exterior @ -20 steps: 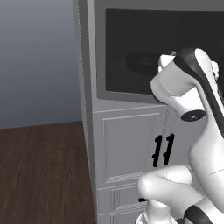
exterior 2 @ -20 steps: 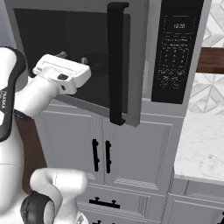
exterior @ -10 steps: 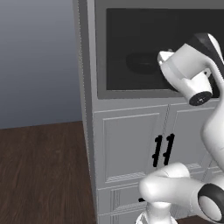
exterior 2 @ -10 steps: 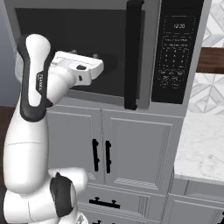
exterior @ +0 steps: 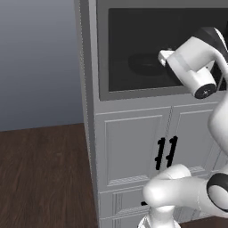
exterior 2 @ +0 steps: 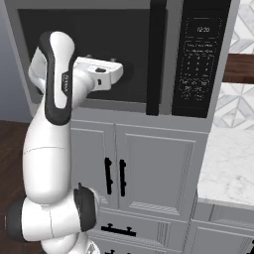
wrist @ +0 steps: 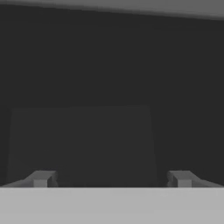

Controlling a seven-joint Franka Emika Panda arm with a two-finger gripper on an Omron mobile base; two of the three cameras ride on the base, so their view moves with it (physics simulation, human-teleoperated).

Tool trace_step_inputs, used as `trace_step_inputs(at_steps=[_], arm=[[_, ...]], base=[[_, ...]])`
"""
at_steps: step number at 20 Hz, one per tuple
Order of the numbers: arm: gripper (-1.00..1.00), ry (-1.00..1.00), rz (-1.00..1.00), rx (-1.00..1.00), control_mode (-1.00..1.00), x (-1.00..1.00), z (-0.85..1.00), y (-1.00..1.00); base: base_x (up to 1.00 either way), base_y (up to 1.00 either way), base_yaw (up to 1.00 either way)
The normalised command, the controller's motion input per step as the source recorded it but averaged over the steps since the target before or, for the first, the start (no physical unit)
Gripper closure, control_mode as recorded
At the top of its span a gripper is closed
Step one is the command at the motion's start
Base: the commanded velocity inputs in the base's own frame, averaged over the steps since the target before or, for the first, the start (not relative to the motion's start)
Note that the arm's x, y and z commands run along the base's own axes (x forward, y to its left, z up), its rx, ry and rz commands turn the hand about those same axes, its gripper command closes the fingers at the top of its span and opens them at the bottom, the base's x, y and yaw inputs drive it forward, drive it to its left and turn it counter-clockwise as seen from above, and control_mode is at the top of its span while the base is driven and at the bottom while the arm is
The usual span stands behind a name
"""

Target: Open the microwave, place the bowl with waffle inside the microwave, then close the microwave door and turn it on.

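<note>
The door (exterior 2: pixel 99 54) has swung flush shut against the microwave (exterior 2: pixel 198 59) a moment ago. The gripper (wrist: pixel 111 179), jaws spread wide and holding nothing, sits pressed close to the glass. The bowl (exterior: pixel 144 63) rests inside, behind the pane. What's left is turning it on.

White arm (exterior 2: pixel 47 149), dark joints, 2 grey fingertips (wrist: pixel 41 178)

One microwave (exterior 2: pixel 124 54), one bowl (exterior: pixel 144 63)
</note>
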Motion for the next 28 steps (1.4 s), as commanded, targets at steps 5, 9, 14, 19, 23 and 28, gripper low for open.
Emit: trace_step_inputs(at_steps=[5,9,14,19,23,28], arm=[[-1.0,0.05,0.0,0.0,-1.0,0.06,0.0,0.0],[-1.0,0.0,0.0,0.0,-1.0,-0.7,0.0,-0.01],[-1.0,0.0,0.0,0.0,-1.0,-1.0,0.01,-0.2],[-1.0,0.03,-0.05,0.0,-1.0,-0.73,0.09,-0.58],[-1.0,0.06,-0.05,0.0,-1.0,-0.67,0.08,-0.9],[-1.0,0.08,-0.06,0.0,-1.0,-0.59,0.02,-0.92]], base=[[0.0,0.0,0.0],[0.0,0.0,0.0],[0.0,0.0,0.0],[0.0,0.0,0.0],[0.0,0.0,0.0],[0.0,0.0,0.0]])
